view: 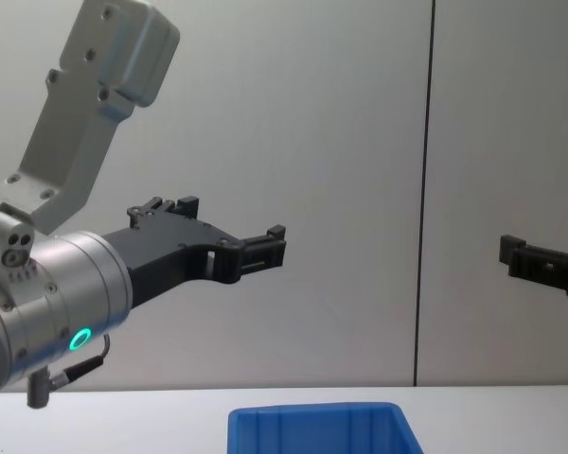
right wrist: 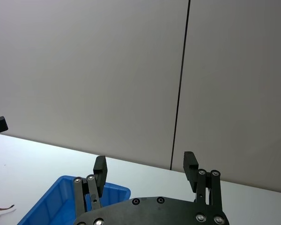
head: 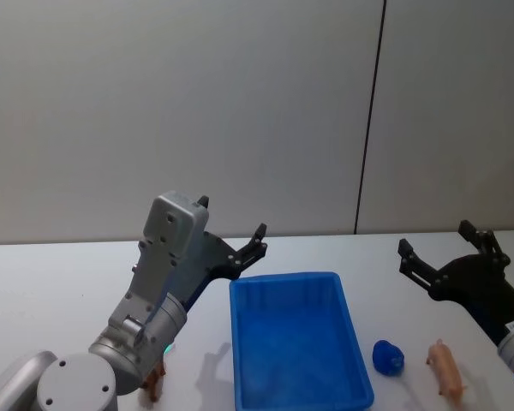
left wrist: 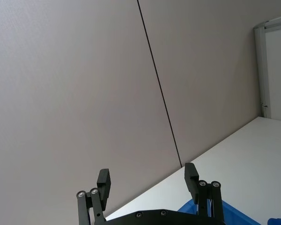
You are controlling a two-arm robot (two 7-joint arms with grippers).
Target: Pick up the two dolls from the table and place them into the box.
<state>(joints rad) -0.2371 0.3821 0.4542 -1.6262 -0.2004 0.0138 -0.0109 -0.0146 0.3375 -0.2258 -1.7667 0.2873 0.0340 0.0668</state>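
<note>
L gripper (head: pixel 232 216) & R gripper (head: pixel 435 237) both raised, fingers wide open, holding nothing. Blue box (head: pixel 283 278) mid tabletop (head: pixel 51 282); brown doll (head: pixel 154 384) on its left, pink doll (head: pixel 445 370) on its right

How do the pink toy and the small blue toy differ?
Colour: the pink toy is pale pink; the small blue toy is deep blue. Shape: the pink toy is long and animal-like; the blue one is rounded. Place: the small blue toy lies nearer the box than the pink toy. Both rest on the table, outside the box.
</note>
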